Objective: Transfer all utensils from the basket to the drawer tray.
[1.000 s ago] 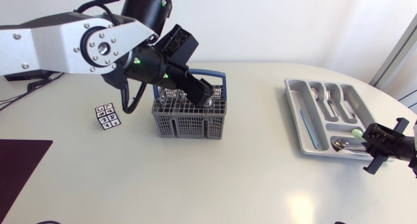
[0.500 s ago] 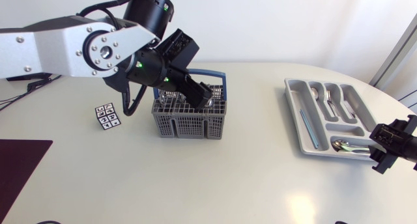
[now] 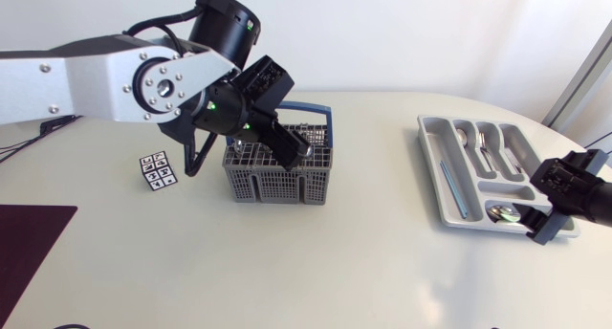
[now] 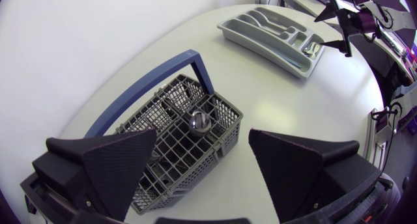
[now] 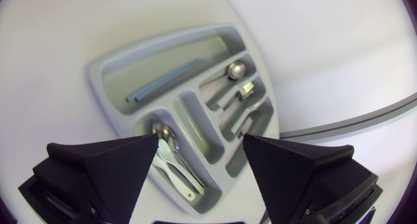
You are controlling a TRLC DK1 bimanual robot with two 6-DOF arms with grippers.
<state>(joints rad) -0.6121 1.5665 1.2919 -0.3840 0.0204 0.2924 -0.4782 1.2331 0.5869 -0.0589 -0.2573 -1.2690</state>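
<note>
Grey mesh basket (image 3: 277, 176) mid-table, one spoon (image 4: 199, 122) standing bowl-up in end cell. Left gripper (image 3: 302, 149) hovers just above, fingers spread wide, nothing held. Best move, I'd judge: centre over spoon bowl, drop straight, pinch under bowl, lift vertically. Blue handle (image 4: 140, 87) arches beside spoon, a likely snag. Right gripper (image 5: 199, 152) over drawer tray (image 3: 432, 171), fingers parted, empty; cutlery lies in tray. Marker cube (image 3: 157, 170) beside basket, clear of route.

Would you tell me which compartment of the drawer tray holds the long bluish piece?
The long compartment on the side facing the basket; the rest hold silver, pale green and white cutlery or nothing.
</note>
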